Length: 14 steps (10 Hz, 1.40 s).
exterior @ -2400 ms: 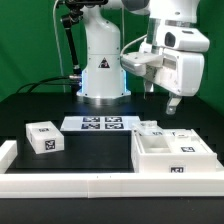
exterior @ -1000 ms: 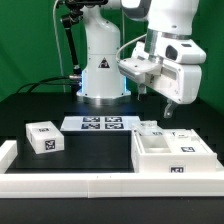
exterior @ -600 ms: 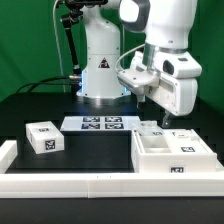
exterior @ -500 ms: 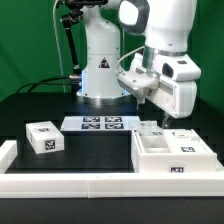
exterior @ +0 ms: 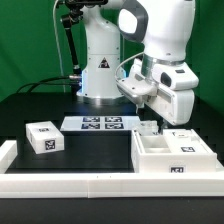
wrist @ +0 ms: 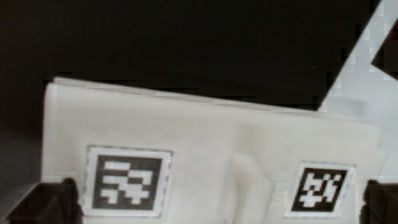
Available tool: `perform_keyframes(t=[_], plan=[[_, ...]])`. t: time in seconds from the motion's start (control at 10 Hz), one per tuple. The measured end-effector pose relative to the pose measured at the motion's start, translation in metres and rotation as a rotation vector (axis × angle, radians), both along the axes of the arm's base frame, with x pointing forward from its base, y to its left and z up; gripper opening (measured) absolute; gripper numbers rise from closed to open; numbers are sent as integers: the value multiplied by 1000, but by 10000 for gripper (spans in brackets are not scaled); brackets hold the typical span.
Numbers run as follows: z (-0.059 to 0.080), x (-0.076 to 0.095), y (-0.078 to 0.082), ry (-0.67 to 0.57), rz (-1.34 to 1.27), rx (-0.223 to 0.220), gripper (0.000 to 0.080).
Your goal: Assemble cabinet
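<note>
The cabinet frame (exterior: 176, 156) is a white boxy tray with tags, at the exterior view's right. A small white part (exterior: 150, 129) stands at its back edge. My gripper (exterior: 152, 119) hangs just above that part, fingers pointing down. In the wrist view the gripper (wrist: 214, 205) is open. Its dark fingertips (wrist: 43, 202) show at both sides of a white tagged piece (wrist: 196, 130), one tag near each finger. A separate small white tagged block (exterior: 43, 138) lies at the exterior view's left.
The marker board (exterior: 100, 124) lies flat in front of the robot base (exterior: 100, 75). A long white border rail (exterior: 70, 181) runs along the table's front edge.
The gripper has come down and moved toward the exterior view's left, from well above the cabinet frame to just over the small part at its back edge.
</note>
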State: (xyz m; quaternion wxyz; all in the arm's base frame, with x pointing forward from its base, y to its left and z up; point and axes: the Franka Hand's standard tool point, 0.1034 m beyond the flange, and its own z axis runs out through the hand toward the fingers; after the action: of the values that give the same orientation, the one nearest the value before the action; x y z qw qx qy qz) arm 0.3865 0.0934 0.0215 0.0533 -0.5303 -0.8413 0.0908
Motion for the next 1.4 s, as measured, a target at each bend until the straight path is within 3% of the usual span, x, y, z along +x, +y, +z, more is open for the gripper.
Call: perform_keyframes(t=[0.1, 0.2, 0.4, 0.5, 0.6, 0.7, 1.1, 1.4], plan=[[-3, -2, 1, 7, -3, 0, 673], [-6, -5, 1, 14, -7, 0, 673], [-9, -5, 2, 14, -9, 6, 399], [-10, -6, 2, 16, -9, 6, 213], [-10, -6, 2, 16, -9, 6, 213], [-8, -4, 2, 11, -9, 6, 83], [4, 4, -1, -5, -23, -11, 71], [38, 14, -16, -27, -147, -97, 71]])
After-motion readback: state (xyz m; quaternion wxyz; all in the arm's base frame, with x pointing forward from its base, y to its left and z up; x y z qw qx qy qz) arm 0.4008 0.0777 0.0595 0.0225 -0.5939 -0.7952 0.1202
